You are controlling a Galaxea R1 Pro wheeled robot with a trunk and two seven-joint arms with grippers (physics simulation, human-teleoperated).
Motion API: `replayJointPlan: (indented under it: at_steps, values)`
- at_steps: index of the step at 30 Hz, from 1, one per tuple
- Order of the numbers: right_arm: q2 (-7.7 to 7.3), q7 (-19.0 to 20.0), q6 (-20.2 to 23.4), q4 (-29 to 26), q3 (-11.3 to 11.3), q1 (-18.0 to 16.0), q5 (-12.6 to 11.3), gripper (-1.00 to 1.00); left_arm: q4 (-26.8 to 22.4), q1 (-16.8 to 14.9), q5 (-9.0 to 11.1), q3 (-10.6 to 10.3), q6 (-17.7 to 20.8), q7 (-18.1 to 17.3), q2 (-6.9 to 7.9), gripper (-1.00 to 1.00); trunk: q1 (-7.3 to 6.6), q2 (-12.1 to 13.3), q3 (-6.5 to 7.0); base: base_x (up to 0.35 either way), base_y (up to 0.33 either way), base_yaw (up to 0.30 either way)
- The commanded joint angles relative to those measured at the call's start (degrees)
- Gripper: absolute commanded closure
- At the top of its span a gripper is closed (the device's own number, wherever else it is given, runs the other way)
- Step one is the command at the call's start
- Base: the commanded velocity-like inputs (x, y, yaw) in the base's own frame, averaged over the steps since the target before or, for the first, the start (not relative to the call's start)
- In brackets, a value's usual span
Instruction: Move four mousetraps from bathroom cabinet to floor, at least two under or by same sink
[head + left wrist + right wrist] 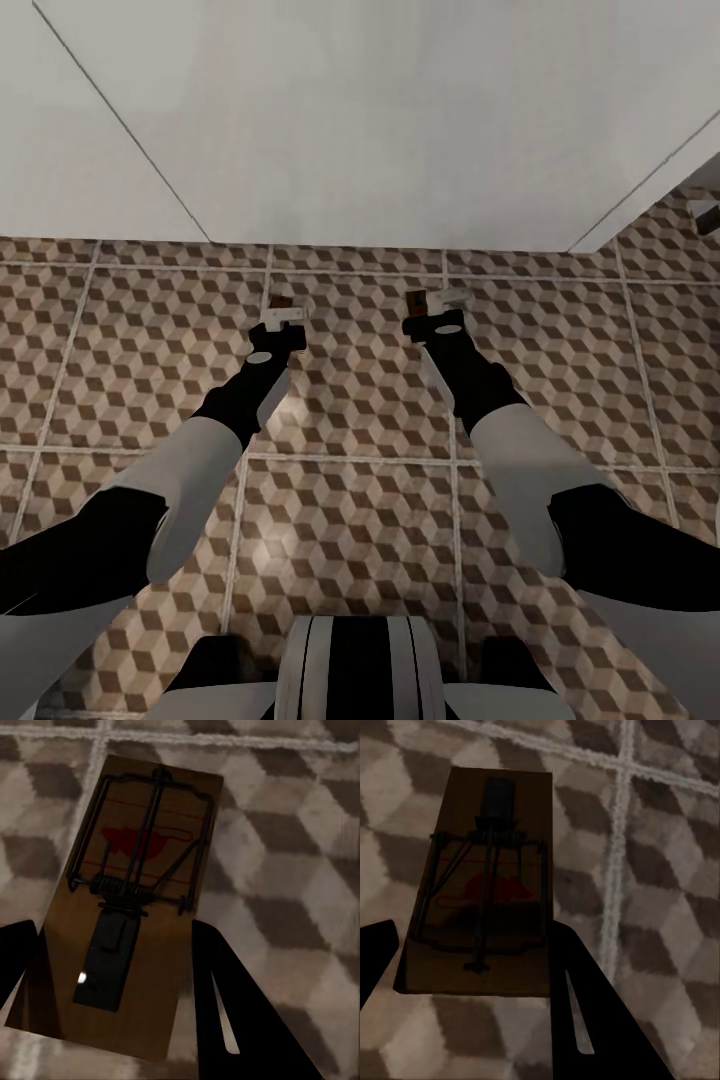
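Over the bathroom floor [350, 500] with its cube-pattern tiles, both arms reach forward side by side. My left gripper [283, 318] is shut on a mousetrap [281, 301]. In the left wrist view this brown board [135, 900], with a red mark and dark wire parts, sits between the black fingers [240, 1005]. My right gripper [430, 305] is shut on a second mousetrap [416, 300]. The right wrist view shows that mousetrap [480, 885] between the fingers [592, 1012], above the tiles. The sink is out of view.
A white cabinet front rises just beyond the grippers and meets the floor along a straight line. At the far right it turns a corner, and a small grey object [705, 212] sits past it. Tiled floor stretches left, right and back towards my base [350, 670].
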Motion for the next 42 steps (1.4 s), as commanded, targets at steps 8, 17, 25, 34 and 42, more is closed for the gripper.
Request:
replayJointPlan:
  at_steps: [8,17,25,34,42]
  values:
    - [0.0,-0.1,0.44,-0.07,0.21,-0.02,0.57,1.0,-0.05,-0.02,0.42,-0.49,0.19,0.6,0.06,1.0,0.02,-0.01,-0.03,0.136,0.0,0.0]
    - [0.0,-0.1,0.42,-0.04,0.22,-0.02,0.57,1.0,-0.04,0.32,0.42,-0.48,0.12,0.6,0.07,1.0,0.02,-0.01,-0.03,0.01,0.0,0.0]
    - [0.0,-0.1,0.42,0.01,0.22,-0.02,0.57,1.0,-0.04,0.67,0.42,-0.48,0.12,0.6,0.06,1.0,0.02,-0.01,-0.03,0.006,0.0,0.0]
    - [0.0,-0.1,0.42,0.09,0.22,-0.02,0.59,1.0,-0.12,0.77,0.36,-2.56,0.06,0.67,-0.01,1.0,0.02,-0.01,-0.03,0.169,0.0,0.0]
    - [0.0,-0.1,0.39,0.11,0.26,-0.02,0.58,1.0,-0.13,0.77,0.42,-4.38,0.03,0.92,-0.01,1.0,0.02,-0.01,-0.03,0.039,0.0,0.0]
